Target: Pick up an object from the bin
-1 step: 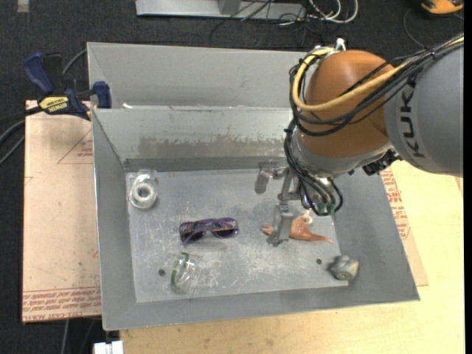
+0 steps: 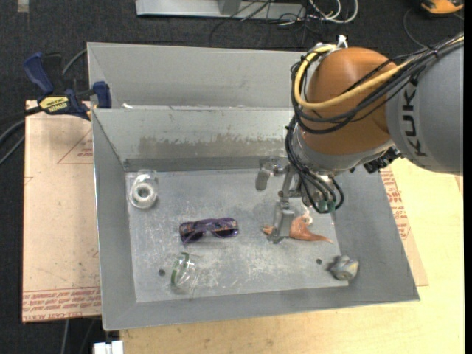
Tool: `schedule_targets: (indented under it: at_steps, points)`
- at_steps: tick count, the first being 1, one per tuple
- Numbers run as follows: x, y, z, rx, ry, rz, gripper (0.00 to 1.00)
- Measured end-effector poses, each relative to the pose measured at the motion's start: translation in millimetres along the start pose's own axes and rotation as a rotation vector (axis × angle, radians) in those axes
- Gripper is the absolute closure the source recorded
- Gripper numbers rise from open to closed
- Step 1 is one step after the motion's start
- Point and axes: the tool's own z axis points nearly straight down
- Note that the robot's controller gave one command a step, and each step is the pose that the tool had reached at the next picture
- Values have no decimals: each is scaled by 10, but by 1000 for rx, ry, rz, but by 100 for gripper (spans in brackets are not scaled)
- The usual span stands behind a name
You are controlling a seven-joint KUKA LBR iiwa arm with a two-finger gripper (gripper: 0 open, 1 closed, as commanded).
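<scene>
My gripper [image 2: 270, 208] hangs under the arm's orange cover over the right middle of the bin floor. It is open, its two metal fingers spread apart with nothing between them. The lower fingertip [image 2: 279, 231] stands at the left end of a small orange pointed thing [image 2: 304, 231], touching or nearly touching it. A pair of purple sunglasses [image 2: 209, 229] lies to the left of the gripper, apart from it. A grey lumpy thing [image 2: 343, 268] sits near the bin's front right corner.
A clear tape roll [image 2: 142, 192] lies at the back left of the floor. A crumpled clear plastic piece [image 2: 181, 271] rests near the front left. The bin's sloping walls rise on all sides.
</scene>
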Motion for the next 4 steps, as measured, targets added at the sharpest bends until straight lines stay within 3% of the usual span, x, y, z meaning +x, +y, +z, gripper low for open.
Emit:
schedule_targets:
  at_steps: [1,2,3,4]
  points:
    - [86,-268,992,0,2,-78,0]
    - [99,-606,223,-1,2,-118,0]
    - [-51,-809,1055,-1,-5,-106,0]
    - [-10,-1150,1363,-3,1,-274,100]
